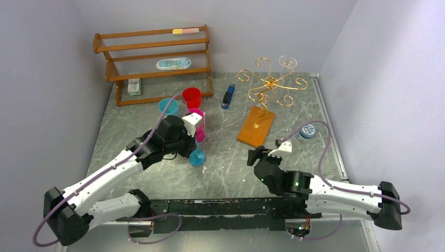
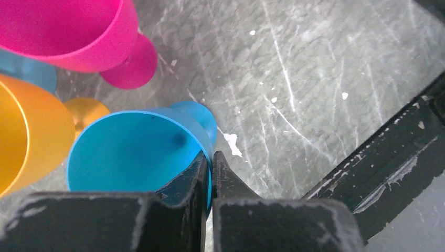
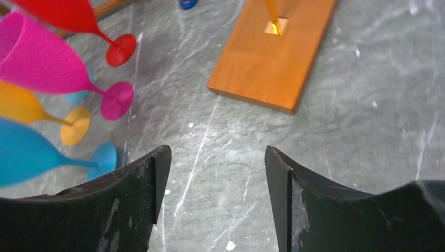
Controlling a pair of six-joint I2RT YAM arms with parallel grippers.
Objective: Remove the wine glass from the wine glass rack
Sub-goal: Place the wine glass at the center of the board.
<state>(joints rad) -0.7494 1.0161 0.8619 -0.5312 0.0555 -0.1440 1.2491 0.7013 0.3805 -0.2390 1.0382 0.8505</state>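
Glass (image 1: 287, 62) is hanging on the rack (image 1: 270, 83) by the far edge, beyond the gaping right pincer (image 3: 218, 157); the left pincer (image 2: 211, 163) is pinching a blue goblet (image 2: 131, 152).

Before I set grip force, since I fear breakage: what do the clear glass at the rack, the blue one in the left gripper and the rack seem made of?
The clear glass: see-through, glass or clear plastic, cannot tell. The blue glass in the left gripper: matte, opaque, likely plastic. The rack: thin shiny gold wire, metal; its base: smooth orange-brown wood.
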